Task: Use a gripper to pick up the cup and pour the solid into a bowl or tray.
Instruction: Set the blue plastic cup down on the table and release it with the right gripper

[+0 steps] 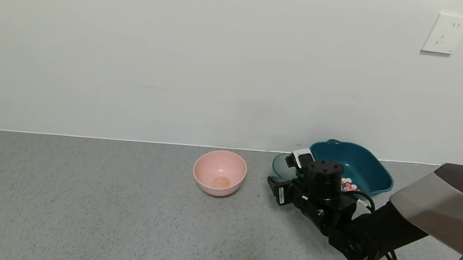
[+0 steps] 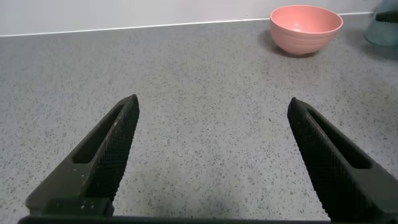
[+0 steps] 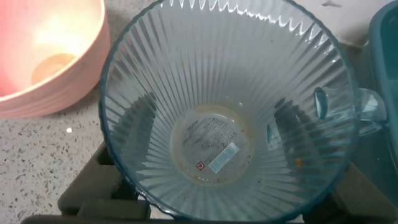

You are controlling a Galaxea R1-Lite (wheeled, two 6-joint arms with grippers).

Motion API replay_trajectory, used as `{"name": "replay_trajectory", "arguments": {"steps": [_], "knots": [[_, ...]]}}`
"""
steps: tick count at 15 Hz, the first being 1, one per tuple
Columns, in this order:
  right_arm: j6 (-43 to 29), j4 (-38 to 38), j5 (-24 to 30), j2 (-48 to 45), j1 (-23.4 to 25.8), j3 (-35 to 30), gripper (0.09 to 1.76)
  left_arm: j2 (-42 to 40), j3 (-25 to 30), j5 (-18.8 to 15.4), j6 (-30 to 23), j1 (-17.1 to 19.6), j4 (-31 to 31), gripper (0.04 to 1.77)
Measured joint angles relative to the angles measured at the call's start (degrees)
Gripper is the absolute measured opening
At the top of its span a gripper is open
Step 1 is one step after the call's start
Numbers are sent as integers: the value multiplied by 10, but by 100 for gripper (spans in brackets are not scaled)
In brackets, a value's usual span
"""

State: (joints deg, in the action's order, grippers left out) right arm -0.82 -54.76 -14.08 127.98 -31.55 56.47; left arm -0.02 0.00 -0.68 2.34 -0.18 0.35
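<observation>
Between the fingers of the right gripper point(image 1: 295, 163): the cup point(image 3: 227, 109), pale teal, translucent, ribbed. The dark fingers point(image 3: 93, 186) clamp it from either side of the base. Its interior is bare down to a printed label on the bottom, with one small orange speck on the inner wall; its handle projects toward the basin side.

Just beside the gripper, on its outer side: the dark teal basin point(image 1: 368, 167), rounded-square, loop handle on the far rim, standing close to the wall. Inside it, on the floor nearest the arm: the solid point(image 1: 348, 184), a cluster of small red-orange and white round pieces.

On the gripper's other side, near but apart in the head view: a round pink bowl point(image 1: 220, 172), upright on the grey speckled counter point(image 1: 83, 201).

Well apart from all of these: the left gripper point(image 2: 211, 162), high over bare counter, fingers spread wide and holding nothing, the pink bowl far ahead of it.
</observation>
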Motion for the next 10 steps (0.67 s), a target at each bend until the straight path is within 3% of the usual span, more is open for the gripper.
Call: {"name": "replay_trajectory", "arguments": {"steps": [10], "knots": [[0, -5, 1, 12, 0, -6, 136, 0, 0, 0, 0, 0, 0, 172]]}}
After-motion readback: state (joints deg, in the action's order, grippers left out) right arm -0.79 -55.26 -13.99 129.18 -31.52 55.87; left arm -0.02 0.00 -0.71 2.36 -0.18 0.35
